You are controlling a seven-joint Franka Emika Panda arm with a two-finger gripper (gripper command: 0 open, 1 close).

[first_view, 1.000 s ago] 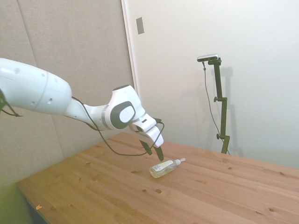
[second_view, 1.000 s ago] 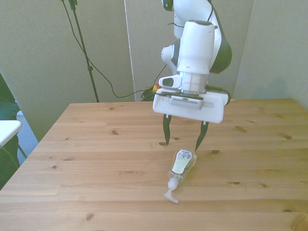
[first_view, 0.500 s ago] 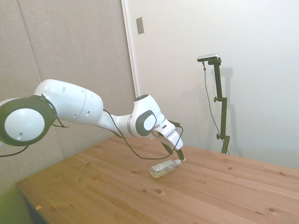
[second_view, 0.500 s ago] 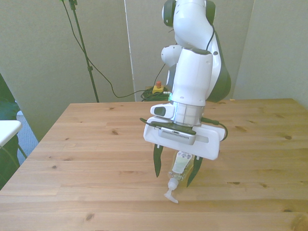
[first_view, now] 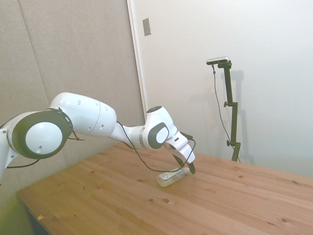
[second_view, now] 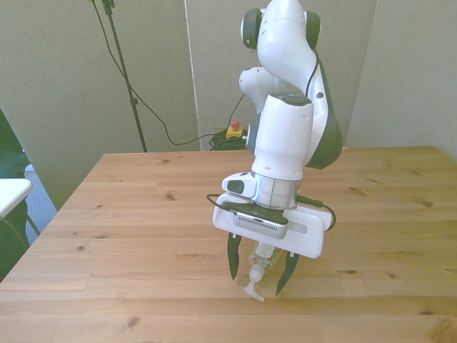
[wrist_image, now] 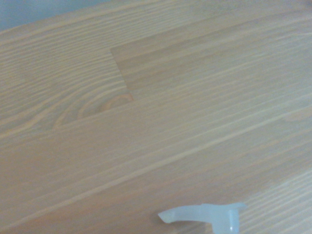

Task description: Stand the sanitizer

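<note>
The sanitizer [first_view: 170, 178] lies on its side on the wooden table [first_view: 98, 196], a clear bottle of yellowish liquid with its white pump top pointing toward the table's near edge in the front view. Its pump end [second_view: 254, 283] shows below my gripper, and the pump nozzle [wrist_image: 204, 216] shows in the wrist view. My gripper [second_view: 258, 267] is open, low over the table, one dark finger [second_view: 233, 259] on each side of the bottle's neck. In the side view the gripper [first_view: 187, 169] sits at the pump end. The bottle's body is mostly hidden behind the hand in the front view.
The table top runs on well below the pump in the front view. A white object [second_view: 11, 193] sits off the table at the front view's left. Cables and a red button [second_view: 233, 131] lie behind the table.
My arm has reached forward and down. The open gripper went from behind the bottle's base, along its body, to straddle its neck near the pump. The bottle has not moved.
</note>
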